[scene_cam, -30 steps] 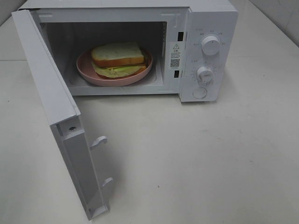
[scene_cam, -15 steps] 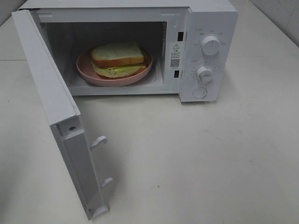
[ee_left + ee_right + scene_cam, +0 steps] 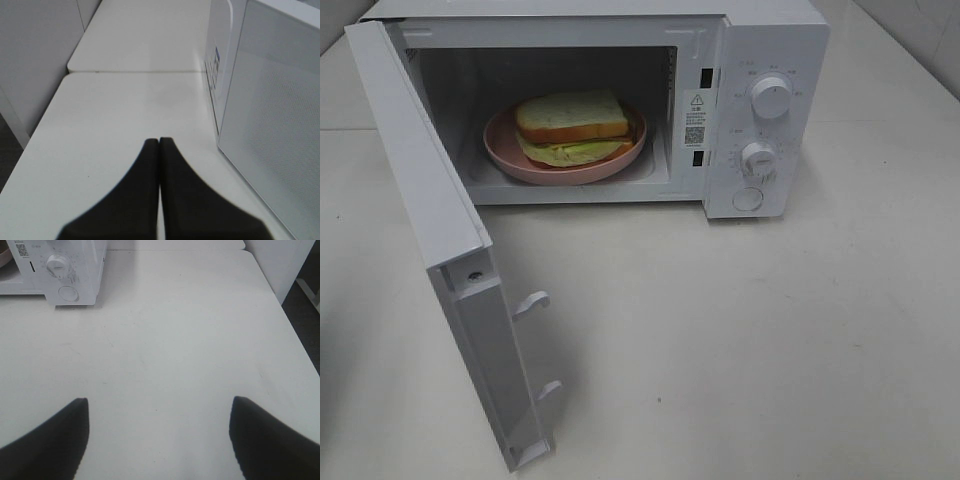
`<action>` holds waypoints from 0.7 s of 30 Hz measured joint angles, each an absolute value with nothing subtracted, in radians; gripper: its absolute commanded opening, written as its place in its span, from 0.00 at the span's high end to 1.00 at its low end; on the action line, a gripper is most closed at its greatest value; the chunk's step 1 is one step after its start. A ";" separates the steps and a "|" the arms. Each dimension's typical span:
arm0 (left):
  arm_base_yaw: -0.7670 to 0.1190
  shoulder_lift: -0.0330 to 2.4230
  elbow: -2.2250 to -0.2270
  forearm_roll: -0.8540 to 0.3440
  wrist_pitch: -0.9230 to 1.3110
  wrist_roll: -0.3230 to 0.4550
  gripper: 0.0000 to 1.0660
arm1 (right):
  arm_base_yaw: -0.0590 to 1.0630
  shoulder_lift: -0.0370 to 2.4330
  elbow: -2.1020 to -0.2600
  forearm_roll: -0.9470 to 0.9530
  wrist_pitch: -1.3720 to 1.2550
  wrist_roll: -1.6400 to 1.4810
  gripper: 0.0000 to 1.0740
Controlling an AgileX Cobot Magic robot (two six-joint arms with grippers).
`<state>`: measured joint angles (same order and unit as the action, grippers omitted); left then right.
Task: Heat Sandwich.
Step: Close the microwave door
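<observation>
Nothing in the overhead view has shifted since the earlier frames: the small sandwich of pale tan bread with yellow-green filling (image 3: 570, 125) lies on the round pink plate (image 3: 505, 155) inside the boxy white microwave oven (image 3: 770, 40), and the oven's white hinged door (image 3: 420, 190) stands swung wide as before.

What remains, by my reading, is to shut the door and set the two round white dials (image 3: 771, 97). The risk lies in the push. A contact too near the hinge, or a glancing one on that smooth outer panel, could let the fingers slide off. A hard shove might shift the whole oven across the pale tabletop (image 3: 770, 350) or jolt the plate, which sits fairly close to the cavity's front lip. If the hooks on the door's edge (two small white latches (image 3: 532, 302)) do not seat, heating will not start.

Neither arm shows from above. The left gripper (image 3: 159, 145) is pinched fully together on nothing, low over the table just beside the door's outer face. The right gripper (image 3: 159, 400) is spread wide and empty, above bare table well apart from the oven.
</observation>
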<state>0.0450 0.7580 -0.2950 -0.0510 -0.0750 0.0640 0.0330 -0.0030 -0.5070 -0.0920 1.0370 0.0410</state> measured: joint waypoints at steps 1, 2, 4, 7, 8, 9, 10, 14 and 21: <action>0.045 0.758 -0.295 -0.051 -0.075 0.064 1.00 | 0.033 -0.003 -0.507 -0.092 1.037 0.041 0.31; 0.045 0.799 -0.262 -0.051 -0.189 0.067 1.00 | 0.033 -0.003 -0.507 -0.092 1.037 0.041 0.31; 0.045 0.843 -0.237 -0.048 -0.279 0.069 1.00 | 0.033 -0.003 -0.507 -0.092 1.037 0.041 0.31; 0.045 0.913 -0.216 -0.018 -0.378 0.069 1.00 | 0.033 -0.003 -0.507 -0.092 1.037 0.041 0.31; 0.045 0.943 -0.214 0.000 -0.410 0.069 1.00 | 0.033 -0.003 -0.507 -0.092 1.037 0.041 0.31; 0.045 0.973 -0.214 0.024 -0.441 0.069 1.00 | 0.033 -0.003 -0.507 -0.092 1.037 0.041 0.31; 0.045 1.003 -0.213 0.042 -0.467 0.069 1.00 | 0.033 -0.003 -0.507 -0.092 1.037 0.041 0.31; 0.045 1.110 -0.213 0.110 -0.560 0.014 1.00 | 0.033 -0.003 -0.507 -0.092 1.037 0.041 0.31; 0.045 1.243 -0.213 0.267 -0.718 -0.121 1.00 | 0.033 -0.003 -0.507 -0.092 1.037 0.041 0.31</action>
